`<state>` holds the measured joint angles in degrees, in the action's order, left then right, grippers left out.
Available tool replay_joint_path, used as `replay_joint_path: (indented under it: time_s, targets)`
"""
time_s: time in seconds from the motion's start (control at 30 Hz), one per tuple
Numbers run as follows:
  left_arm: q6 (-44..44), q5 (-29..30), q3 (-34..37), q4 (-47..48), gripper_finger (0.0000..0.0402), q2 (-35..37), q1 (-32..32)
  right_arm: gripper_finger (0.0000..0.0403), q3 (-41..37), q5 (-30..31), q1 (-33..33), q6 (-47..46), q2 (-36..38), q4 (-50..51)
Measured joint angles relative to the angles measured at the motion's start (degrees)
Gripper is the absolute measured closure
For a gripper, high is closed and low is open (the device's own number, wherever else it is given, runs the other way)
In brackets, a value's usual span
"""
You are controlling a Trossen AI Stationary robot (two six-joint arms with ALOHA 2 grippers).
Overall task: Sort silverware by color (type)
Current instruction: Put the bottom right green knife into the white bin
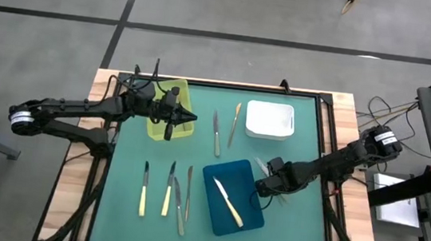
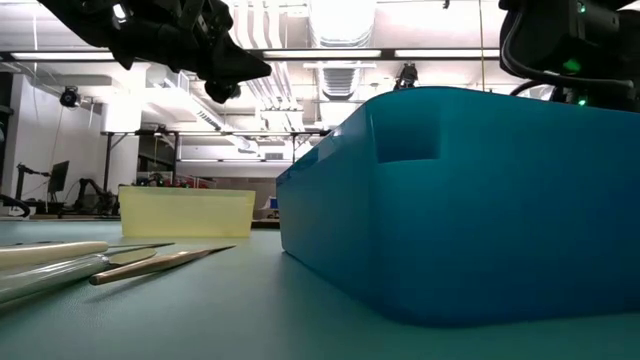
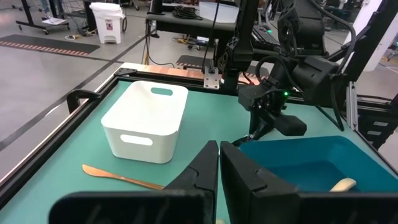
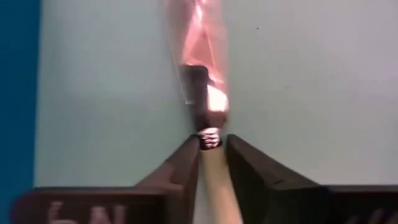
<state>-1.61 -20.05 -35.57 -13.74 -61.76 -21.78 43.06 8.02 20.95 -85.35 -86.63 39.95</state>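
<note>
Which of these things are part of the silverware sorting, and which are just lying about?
Job: cream-handled knives, silver knives, gold utensil, knife in right hand, yellow tray, white tray, blue tray.
Just there: cables.

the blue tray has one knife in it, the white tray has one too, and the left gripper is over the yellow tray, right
Not quite: the white tray is empty, as the high view shows. The rest holds: the blue tray has one knife in it, and the left gripper is over the yellow tray.
</note>
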Motion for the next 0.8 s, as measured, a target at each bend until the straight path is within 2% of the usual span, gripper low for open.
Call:
replay_joint_path:
  time_s: [0.1,0.27,0.47,0.8]
  targets:
    - [0.0,0.0,0.0,0.0,0.0402,0.0,0.0,0.0377,-0.1,-0.1,0.0,0.3,0.0,0.0]
    - [0.0,0.0,0.0,0.0,0.0402,0.0,0.0,0.0377,-0.1,-0.1,0.0,0.5,0.6,0.0]
    - [0.0,0.0,0.0,0.1,0.0402,0.0,0.0,0.0377,-0.4,0.7,0.0,0.9,4.6,1.0]
    - [0.0,0.0,0.0,0.1,0.0402,0.0,0.0,0.0377,0.0,7.9,0.0,3.1,13.4,4.7]
